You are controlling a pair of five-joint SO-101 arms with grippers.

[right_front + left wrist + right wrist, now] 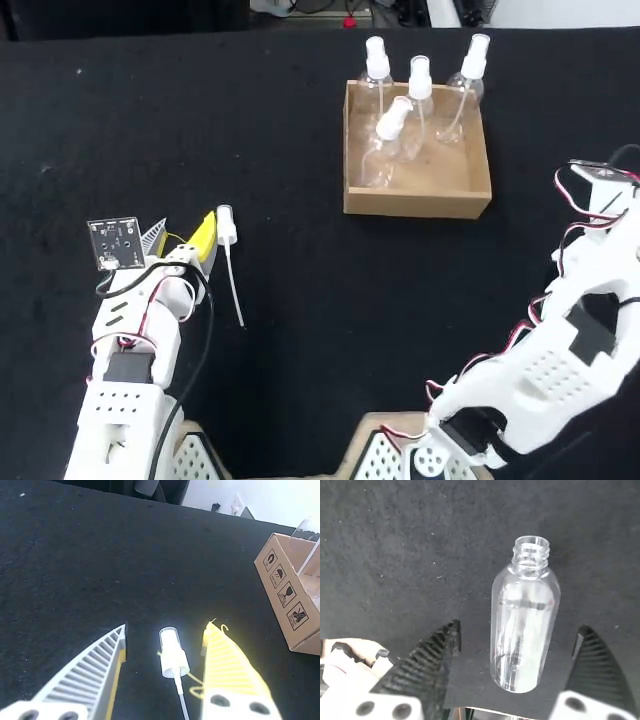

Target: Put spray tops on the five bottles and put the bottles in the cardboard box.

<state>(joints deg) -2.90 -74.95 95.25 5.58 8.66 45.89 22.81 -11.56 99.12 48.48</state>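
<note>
A white spray top with its thin tube lies on the black table, between the fingers of my open left gripper. From above, the spray top sits just beside the left gripper's yellow finger. A clear bottle with no top appears to lie on its side, bare neck pointing away, between the fingers of my open right gripper. The fingers do not touch it. The cardboard box at the back right holds several bottles with spray tops on.
The right arm bends over the table's front right corner, close to the table edge. The box's printed side stands to one side of the left gripper. The black cloth between the arms and the box is bare.
</note>
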